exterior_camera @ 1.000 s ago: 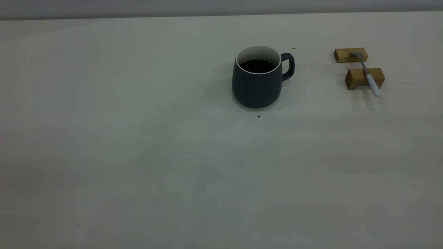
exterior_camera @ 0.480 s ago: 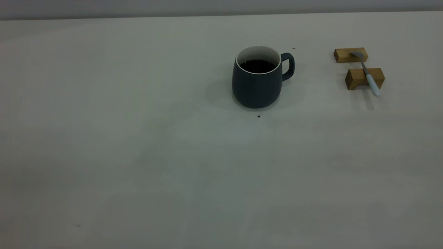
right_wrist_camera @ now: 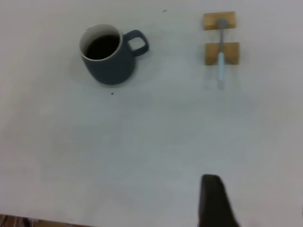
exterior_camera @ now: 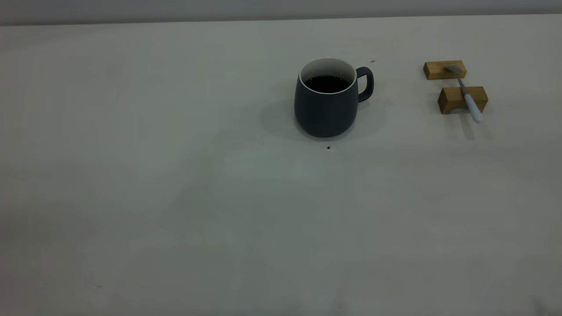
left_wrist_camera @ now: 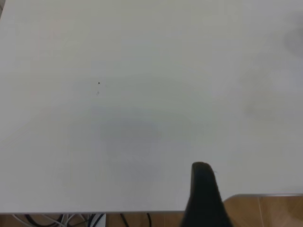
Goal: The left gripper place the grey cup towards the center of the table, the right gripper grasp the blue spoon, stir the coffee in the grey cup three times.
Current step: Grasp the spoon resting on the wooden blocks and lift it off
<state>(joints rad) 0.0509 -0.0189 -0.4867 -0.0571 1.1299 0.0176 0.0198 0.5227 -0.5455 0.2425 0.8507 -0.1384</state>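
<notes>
— Grey cup status? Left end effector?

— Cup upright on the counter, well ahead of both end effectors; left fingers spread wide. Advise a level approach to avoid spilling coffee. Blue spoon rests across wooden blocks, beyond the right end effector.

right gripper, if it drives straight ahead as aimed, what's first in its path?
Probably bare table. In its wrist view one finger shows; the blue spoon on wooden blocks lies farther ahead, the grey cup off to one side. Depth unclear.

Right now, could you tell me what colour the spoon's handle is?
Pale blue; the spoon shows best in the exterior view.
</notes>
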